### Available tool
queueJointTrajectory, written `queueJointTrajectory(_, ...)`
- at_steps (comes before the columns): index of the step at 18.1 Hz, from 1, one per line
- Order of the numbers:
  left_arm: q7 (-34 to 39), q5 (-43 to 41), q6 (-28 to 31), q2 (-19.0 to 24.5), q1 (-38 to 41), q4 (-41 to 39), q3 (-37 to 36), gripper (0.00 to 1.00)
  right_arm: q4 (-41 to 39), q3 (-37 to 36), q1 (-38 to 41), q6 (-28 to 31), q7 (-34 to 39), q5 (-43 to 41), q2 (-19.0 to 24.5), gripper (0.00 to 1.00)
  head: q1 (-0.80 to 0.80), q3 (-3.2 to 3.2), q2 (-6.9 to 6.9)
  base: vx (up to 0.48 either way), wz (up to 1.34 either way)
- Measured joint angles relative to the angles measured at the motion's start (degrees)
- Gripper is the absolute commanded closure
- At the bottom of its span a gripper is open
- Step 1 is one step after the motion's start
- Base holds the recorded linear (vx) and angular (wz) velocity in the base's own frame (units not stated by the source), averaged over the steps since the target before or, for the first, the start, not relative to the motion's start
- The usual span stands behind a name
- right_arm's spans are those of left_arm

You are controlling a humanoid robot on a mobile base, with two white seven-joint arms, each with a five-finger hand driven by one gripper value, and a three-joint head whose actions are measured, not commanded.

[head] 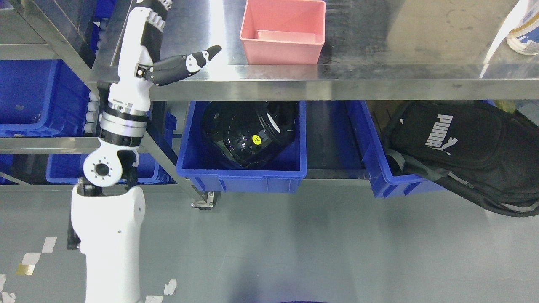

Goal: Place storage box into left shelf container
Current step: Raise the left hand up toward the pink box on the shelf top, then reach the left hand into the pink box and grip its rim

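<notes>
My left arm (110, 227) has a smooth white shell, a round white joint with a ring of small holes around a black hub, a silver wrist band, and black-and-white jointed fingers (187, 65).

The desk (379, 80) is seen to be of brushed steel — glossy, with streaked reflections. The storage box (282, 31) is of smooth pink plastic, faintly sheened. The bins (242, 172) below are of moulded blue plastic. A matt black cloth backpack (463, 147) is noted. The arm shell (109, 235) is of glossy white plastic; the floor (316, 252) appears smooth, dully sheened — grey.
</notes>
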Motion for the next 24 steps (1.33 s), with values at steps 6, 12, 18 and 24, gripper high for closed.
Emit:
queueJointTrajectory(6,-22.55,-4.03,3.80,4.73,-13.76,5.52,-1.06,0.00,0.00,0.00,0.00,0.00,-0.04,0.00,0.00,0.00,0.00,0.00,0.00,0.000,0.00)
queueJointTrajectory(12,-28.15,-8.88,8.31,7.28,-23.18,10.99,-8.39,0.02,0.00,0.00,0.00,-0.03,-0.20,0.00,0.00,0.00,0.00,0.00,0.00,0.000,0.00)
queueJointTrajectory(18,-33.11,-12.02,10.03,7.56,-29.15,17.57,-14.84,0.04,0.00,0.00,0.00,-0.41,-0.06,0.00,0.00,0.00,0.00,0.00,0.00,0.000,0.00)
queueJointTrajectory(24,-33.94,-15.59,11.81,6.09,-32.76,23.56,-18.72,0.09,0.00,0.00,0.00,0.01,0.00,0.00,0.00,0.00,0.00,0.00,0.00,0.000,0.00)
